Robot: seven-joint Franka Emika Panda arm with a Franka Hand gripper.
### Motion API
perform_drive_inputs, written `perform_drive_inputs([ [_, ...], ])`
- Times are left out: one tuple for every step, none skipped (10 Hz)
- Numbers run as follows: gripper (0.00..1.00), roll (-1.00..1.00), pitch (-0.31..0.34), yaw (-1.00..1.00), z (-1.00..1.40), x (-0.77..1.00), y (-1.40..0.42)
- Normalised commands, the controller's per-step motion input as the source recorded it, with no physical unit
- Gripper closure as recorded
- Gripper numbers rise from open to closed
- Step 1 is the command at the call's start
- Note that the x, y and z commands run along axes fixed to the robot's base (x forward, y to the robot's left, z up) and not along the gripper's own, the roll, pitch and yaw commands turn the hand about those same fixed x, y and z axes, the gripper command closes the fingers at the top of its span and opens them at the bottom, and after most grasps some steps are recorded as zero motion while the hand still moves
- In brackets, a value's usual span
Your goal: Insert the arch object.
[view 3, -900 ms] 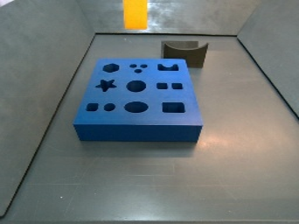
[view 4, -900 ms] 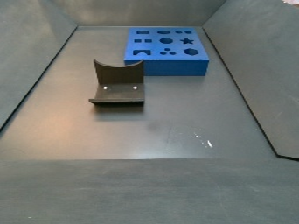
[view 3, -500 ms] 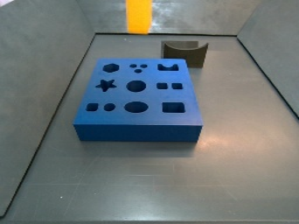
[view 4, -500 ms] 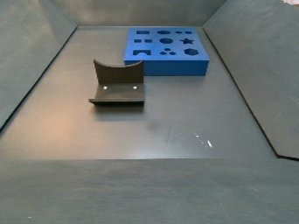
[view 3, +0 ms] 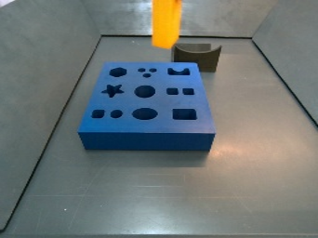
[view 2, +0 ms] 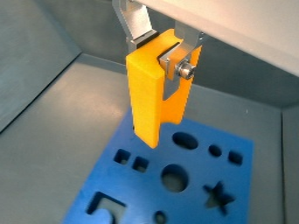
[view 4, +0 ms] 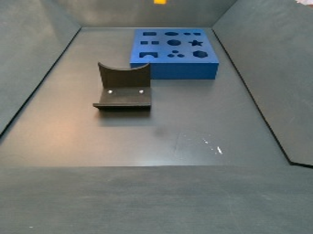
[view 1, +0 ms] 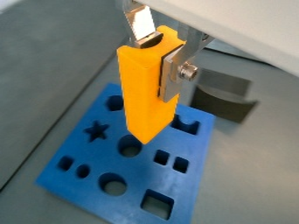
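The gripper [view 1: 162,54] clamps the small bright orange plastic arch object [view 1: 147,92] between its silver fingers, holding it upright in the air above the blue foam board [view 1: 117,162] with shaped cut-outs.

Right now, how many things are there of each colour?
Orange: 1, the arch object, held up in the gripper above the board.
Blue: 1, the blue board with cut-out holes.
Dark olive-brown: 1, the block with a concave top.
Total: 3
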Motion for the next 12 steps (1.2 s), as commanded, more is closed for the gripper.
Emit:
perform_drive_inputs([
  [1.00, 0.00, -0.003, -0.83, -0.17, 0.39, 0.20],
  [1.00, 0.00, -0.021, -0.95, -0.18, 0.22, 0.14],
  [1.00, 0.00, -0.023, -0.99, -0.17, 0.15, 0.09],
  [1.00, 0.00, -0.030, -0.98, -0.15, 0.15, 0.10],
  [1.00, 0.00, -0.036, -0.97, -0.15, 0.15, 0.10],
  [1.00, 0.00, -0.044, -0.87, -0.14, 0.11, 0.19],
  [1.00, 0.00, -0.059, -0.67, -0.12, 0.03, 0.38],
  [1.00, 0.00, -0.057, -0.58, -0.13, 0.01, 0.47],
  [1.00, 0.00, -0.056, -0.66, -0.13, 0.04, 0.39],
  [1.00, 0.00, -0.060, -0.87, -0.12, 0.14, 0.19],
  [1.00, 0.00, -0.034, -0.98, -0.16, 0.16, 0.11],
  [1.00, 0.00, -0.024, -0.99, -0.17, 0.15, 0.10],
])
